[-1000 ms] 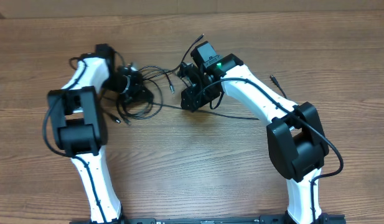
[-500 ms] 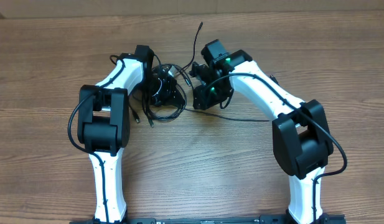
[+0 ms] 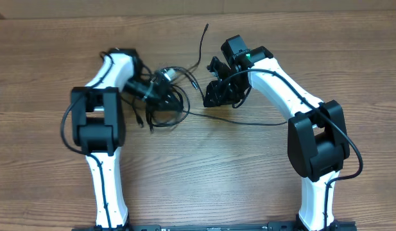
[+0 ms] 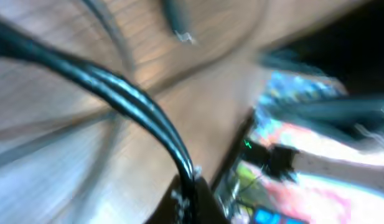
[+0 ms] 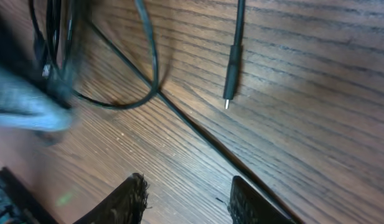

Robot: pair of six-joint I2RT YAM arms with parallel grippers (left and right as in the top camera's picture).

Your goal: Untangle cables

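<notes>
Drawing apart over the last half-second, my left gripper (image 3: 154,87), its grip unreadable through blur, has the cables (image 3: 175,104) bunched at its tip, while my right gripper (image 5: 188,186), wide and empty, hovers above one trailing strand, so little is loosened.

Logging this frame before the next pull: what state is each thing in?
cables: tangled, loops bunched at the left gripper.
left gripper: in the tangle; jaws too blurred to tell.
right gripper: jaws open, empty, above the table.
loose plug: lying free on the table.
</notes>
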